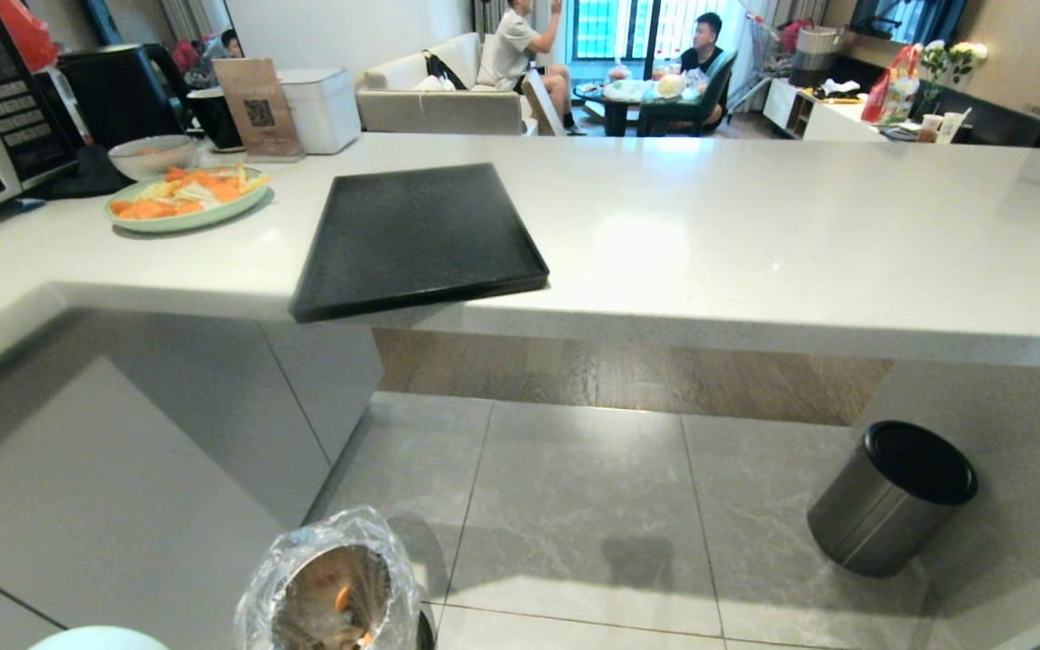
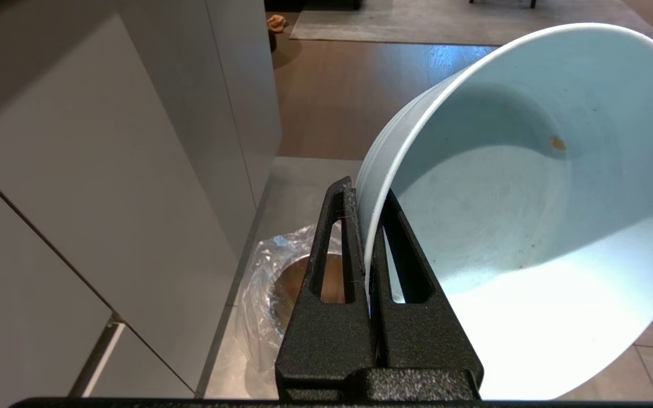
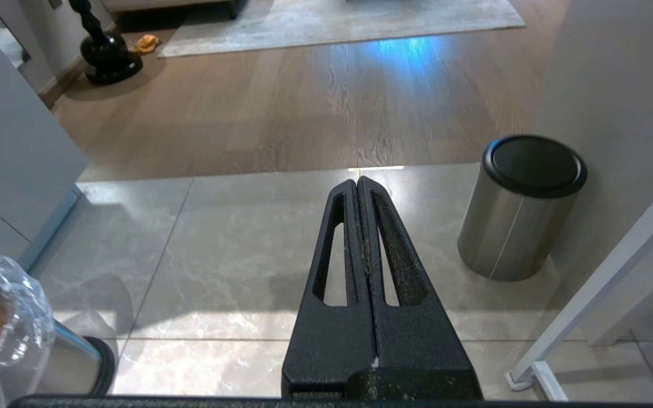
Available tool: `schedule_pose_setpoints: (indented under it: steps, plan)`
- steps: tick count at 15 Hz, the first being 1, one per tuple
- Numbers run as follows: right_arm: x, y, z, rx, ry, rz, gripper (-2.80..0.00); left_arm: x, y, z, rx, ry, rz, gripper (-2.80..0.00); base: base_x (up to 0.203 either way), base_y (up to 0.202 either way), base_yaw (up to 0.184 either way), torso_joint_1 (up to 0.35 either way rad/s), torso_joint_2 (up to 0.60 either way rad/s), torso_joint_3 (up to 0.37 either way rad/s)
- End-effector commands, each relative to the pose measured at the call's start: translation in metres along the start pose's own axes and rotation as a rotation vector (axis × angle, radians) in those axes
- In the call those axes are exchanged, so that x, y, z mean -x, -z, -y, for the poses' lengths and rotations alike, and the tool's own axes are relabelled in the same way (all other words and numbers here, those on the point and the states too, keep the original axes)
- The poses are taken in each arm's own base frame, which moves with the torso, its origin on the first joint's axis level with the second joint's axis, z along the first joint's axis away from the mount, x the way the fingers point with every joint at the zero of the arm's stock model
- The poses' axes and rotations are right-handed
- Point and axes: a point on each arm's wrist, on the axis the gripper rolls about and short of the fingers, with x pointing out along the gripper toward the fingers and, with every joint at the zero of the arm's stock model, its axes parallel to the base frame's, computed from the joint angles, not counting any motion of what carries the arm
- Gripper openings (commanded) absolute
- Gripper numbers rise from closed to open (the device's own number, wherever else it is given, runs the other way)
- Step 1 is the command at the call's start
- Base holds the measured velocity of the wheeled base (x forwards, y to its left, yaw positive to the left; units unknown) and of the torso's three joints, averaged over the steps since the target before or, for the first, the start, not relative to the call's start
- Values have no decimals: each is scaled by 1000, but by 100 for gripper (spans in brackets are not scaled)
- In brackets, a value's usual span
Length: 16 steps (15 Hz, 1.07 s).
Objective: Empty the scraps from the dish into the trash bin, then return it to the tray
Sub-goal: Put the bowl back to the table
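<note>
The left claw (image 2: 367, 226) is clamped tight, its two black slotted fingers (image 2: 340, 249) pinching the rim of the dish (image 2: 519, 215): one finger lies outside the wall, the other inside. The dish hangs from that pinch tipped over on its side, its mouth facing back toward the wrist and fanning out toward three o'clock from the fingertips. The right claw (image 3: 359, 184) holds nothing; its fingers (image 3: 386, 255) are pressed flat together along their whole length, pointing out and down over the floor, toward twelve o'clock from the wrist.
</note>
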Motion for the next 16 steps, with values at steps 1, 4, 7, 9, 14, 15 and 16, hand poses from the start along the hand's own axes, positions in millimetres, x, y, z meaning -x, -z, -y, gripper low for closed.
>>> schedule_pose_setpoints:
  steps: [1, 4, 7, 9, 14, 15, 16]
  plan:
    - [0, 0, 0, 0, 0, 1, -280, 0, 0, 0, 0, 0, 1, -280, 0, 0, 0, 36, -466, -393]
    - [0, 0, 0, 0, 0, 1, -280, 0, 0, 0, 0, 0, 1, -280, 0, 0, 0, 109, -472, -379]
    - [0, 0, 0, 0, 0, 1, -280, 0, 0, 0, 0, 0, 0, -280, 0, 0, 0, 118, -495, -370]
    - [0, 0, 0, 0, 0, 1, -280, 0, 0, 0, 0, 0, 0, -280, 0, 0, 0, 152, -511, -363]
    - [0, 0, 0, 0, 0, 1, -280, 0, 0, 0, 0, 0, -1, -280, 0, 0, 0, 175, -541, -363]
    - [0, 0, 0, 0, 0, 1, -280, 0, 0, 0, -2, 0, 1, -280, 0, 0, 0, 197, -560, -356]
    - [0, 0, 0, 0, 0, 1, -280, 0, 0, 0, -2, -1, 0, -280, 0, 0, 0, 193, -584, -381]
